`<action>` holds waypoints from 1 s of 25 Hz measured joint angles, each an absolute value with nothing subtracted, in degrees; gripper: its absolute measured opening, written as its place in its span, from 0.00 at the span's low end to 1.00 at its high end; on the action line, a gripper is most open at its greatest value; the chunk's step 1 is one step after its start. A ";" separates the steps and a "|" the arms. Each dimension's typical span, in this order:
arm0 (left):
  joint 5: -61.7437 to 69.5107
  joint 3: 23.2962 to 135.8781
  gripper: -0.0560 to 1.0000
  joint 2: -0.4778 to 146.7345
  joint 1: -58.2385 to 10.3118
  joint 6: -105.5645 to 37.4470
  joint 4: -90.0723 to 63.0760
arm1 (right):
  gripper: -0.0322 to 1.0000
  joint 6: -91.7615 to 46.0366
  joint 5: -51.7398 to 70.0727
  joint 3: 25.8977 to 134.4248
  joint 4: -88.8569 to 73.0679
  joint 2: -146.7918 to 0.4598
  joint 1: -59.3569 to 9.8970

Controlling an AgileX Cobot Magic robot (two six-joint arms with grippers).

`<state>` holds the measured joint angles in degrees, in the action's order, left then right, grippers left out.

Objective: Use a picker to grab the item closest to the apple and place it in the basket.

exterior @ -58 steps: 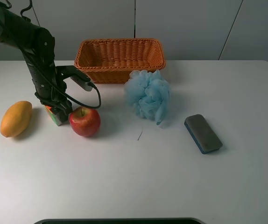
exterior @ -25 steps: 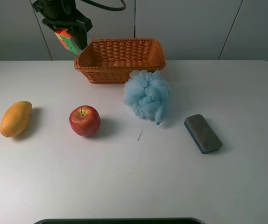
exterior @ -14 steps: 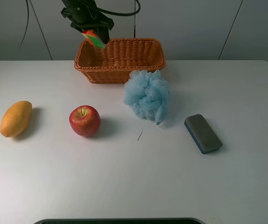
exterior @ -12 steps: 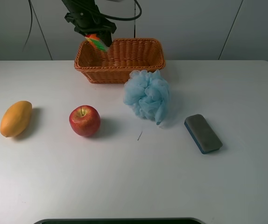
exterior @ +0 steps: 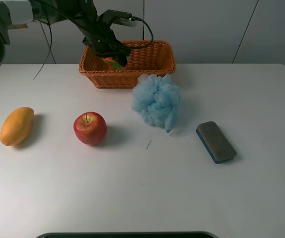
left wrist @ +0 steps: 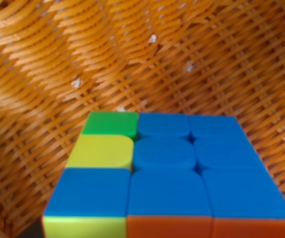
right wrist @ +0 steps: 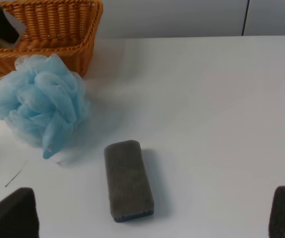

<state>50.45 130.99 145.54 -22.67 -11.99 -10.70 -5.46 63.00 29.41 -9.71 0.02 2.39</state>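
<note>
Step in hand: placing; we judge the pick done and the drop into the basket (exterior: 152, 68) not yet finished.
Task item: cube (exterior: 111, 62), multicoloured, inside the basket at the upper left of the high view, low between the wicker walls; we cannot tell whether it touches the floor.
Left claw: left gripper (exterior: 114, 54) reaches into the basket; we judge it clenched on the cube, which fills the lower part of its wrist view. Its fingers are out of frame there.
Right claw: right gripper (right wrist: 148, 214) spread wide, grasping nothing, above the table (exterior: 142, 198) near the dark block (right wrist: 128, 179).
Reference: apple (exterior: 90, 128) at left of centre, well apart from the basket.
Next move: we judge the left claw must release, then lift clear of the rim.
</note>
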 joint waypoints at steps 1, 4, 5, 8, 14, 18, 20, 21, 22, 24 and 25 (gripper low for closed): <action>50.30 130.99 0.58 145.54 -22.67 -12.09 -10.82 | 0.71 -5.46 63.00 29.41 -9.71 0.02 2.39; 50.04 130.99 0.60 145.54 -22.67 -12.09 -11.06 | 0.71 -5.46 63.00 29.41 -9.71 0.02 2.39; 49.94 130.99 0.68 145.54 -22.67 -12.09 -11.28 | 0.71 -5.46 63.00 29.41 -9.71 0.02 2.39; 49.84 130.99 0.75 145.54 -22.67 -12.09 -11.95 | 0.71 -5.46 63.00 29.41 -9.71 0.02 2.39; 52.41 130.99 0.76 144.10 -22.67 -12.09 -13.78 | 0.71 -5.46 63.00 29.41 -9.71 0.02 2.39; 60.53 130.99 0.76 138.97 -22.67 -11.46 -11.18 | 0.71 -5.46 63.00 29.41 -9.71 0.02 2.39; 65.47 131.10 0.76 135.79 -22.67 -10.99 -8.75 | 0.71 -5.46 63.00 29.41 -9.71 0.02 2.39; 67.43 131.10 0.76 134.00 -22.67 -10.86 -7.17 | 0.71 -5.46 63.00 29.41 -9.71 0.02 2.39; 68.31 131.10 0.76 132.39 -22.67 -10.75 -5.60 | 0.71 -5.46 63.00 29.41 -9.71 0.02 2.39; 68.77 129.99 0.76 127.99 -22.67 -10.68 -3.25 | 0.71 -5.46 63.00 29.41 -9.71 0.02 2.39; 68.92 128.42 0.76 125.37 -22.67 -10.68 -2.23 | 0.71 -5.46 63.00 29.41 -9.71 0.02 2.39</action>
